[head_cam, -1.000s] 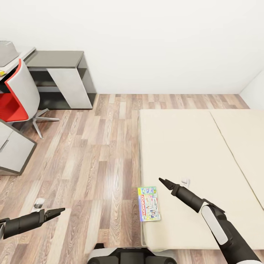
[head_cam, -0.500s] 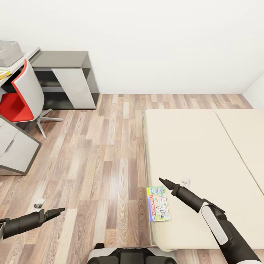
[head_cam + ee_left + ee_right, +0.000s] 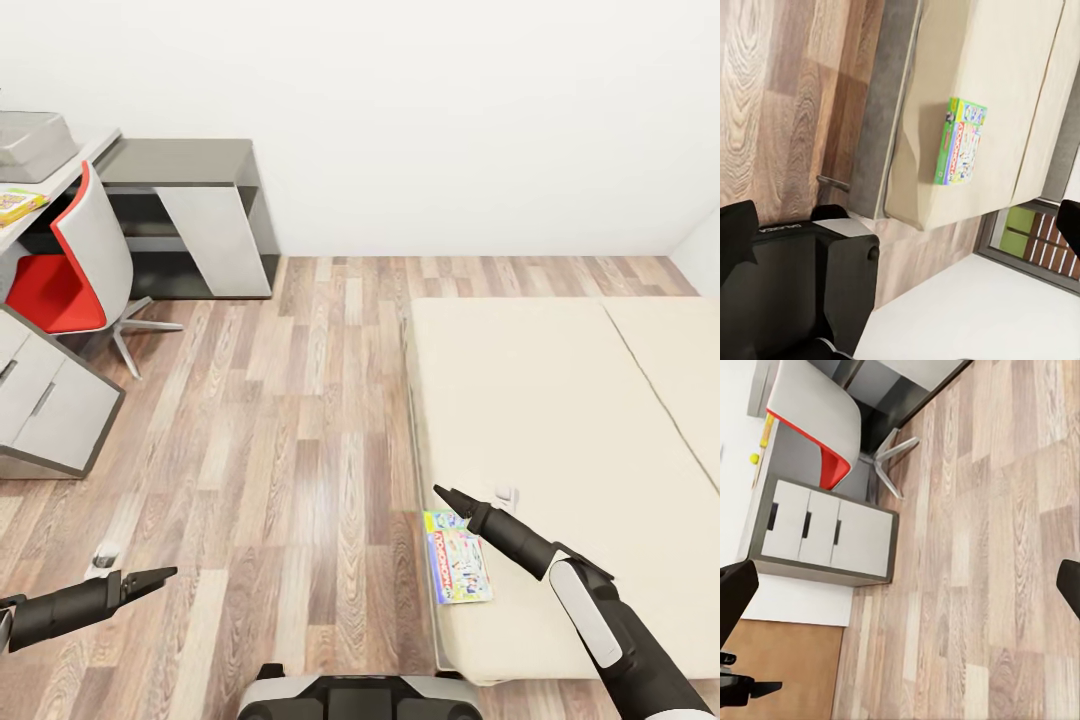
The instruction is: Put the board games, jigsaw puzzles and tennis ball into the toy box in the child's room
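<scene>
You are moving left, away from a board game (image 3: 458, 564). It lies flat on the bed (image 3: 560, 420), at the near edge by the floor. Your right gripper (image 3: 441, 493) is held high near the bed's edge; your left gripper (image 3: 165, 574) is over the floor. Both jaws look wide open, holding nothing. Next, keep moving left towards the table.

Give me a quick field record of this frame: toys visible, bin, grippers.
board game: flat on bed, near its floor-side edge
toy box: on table, far left
second flat toy: on table, kind unclear
tennis ball: on table
left gripper: over floor, open, empty
right gripper: high near bed's edge, open, empty
</scene>
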Motion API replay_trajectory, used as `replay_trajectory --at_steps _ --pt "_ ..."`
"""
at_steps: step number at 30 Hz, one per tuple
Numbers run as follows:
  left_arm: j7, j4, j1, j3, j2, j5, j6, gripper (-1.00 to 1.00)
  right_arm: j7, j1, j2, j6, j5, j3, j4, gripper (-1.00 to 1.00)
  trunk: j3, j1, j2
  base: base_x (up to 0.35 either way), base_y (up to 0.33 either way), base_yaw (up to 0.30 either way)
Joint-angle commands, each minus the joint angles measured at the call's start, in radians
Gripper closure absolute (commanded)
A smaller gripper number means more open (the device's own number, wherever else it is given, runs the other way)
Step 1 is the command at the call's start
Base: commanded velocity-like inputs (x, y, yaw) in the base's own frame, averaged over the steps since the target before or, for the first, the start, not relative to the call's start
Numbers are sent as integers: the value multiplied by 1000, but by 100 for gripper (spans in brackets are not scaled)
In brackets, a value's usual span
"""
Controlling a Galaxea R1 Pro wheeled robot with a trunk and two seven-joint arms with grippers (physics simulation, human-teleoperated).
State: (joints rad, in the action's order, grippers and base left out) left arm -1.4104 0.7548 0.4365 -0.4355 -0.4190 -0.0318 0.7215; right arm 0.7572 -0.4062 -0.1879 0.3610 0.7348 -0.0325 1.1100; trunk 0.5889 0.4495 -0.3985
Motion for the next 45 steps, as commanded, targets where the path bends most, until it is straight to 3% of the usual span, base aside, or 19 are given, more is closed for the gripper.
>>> replay_trajectory --at_steps 1,23,34,45 --pt "-5 0 1 -2 0 -3 11 -100 -1 0 -1 9 10 -1 1 -100 1 1 -2 0 199 0" --pt "-5 0 1 -2 0 -3 12 -100 -1 0 1 8 10 -1 1 -100 1 1 -2 3 242 0" --pt "-4 0 1 -2 0 -3 13 -100 -1 0 2 7 10 -1 -2 -100 1 1 -2 159 256 0" --pt "-5 0 1 -2 0 -2 10 -100 -1 0 2 7 10 -1 -2 -100 1 1 -2 124 54 0"
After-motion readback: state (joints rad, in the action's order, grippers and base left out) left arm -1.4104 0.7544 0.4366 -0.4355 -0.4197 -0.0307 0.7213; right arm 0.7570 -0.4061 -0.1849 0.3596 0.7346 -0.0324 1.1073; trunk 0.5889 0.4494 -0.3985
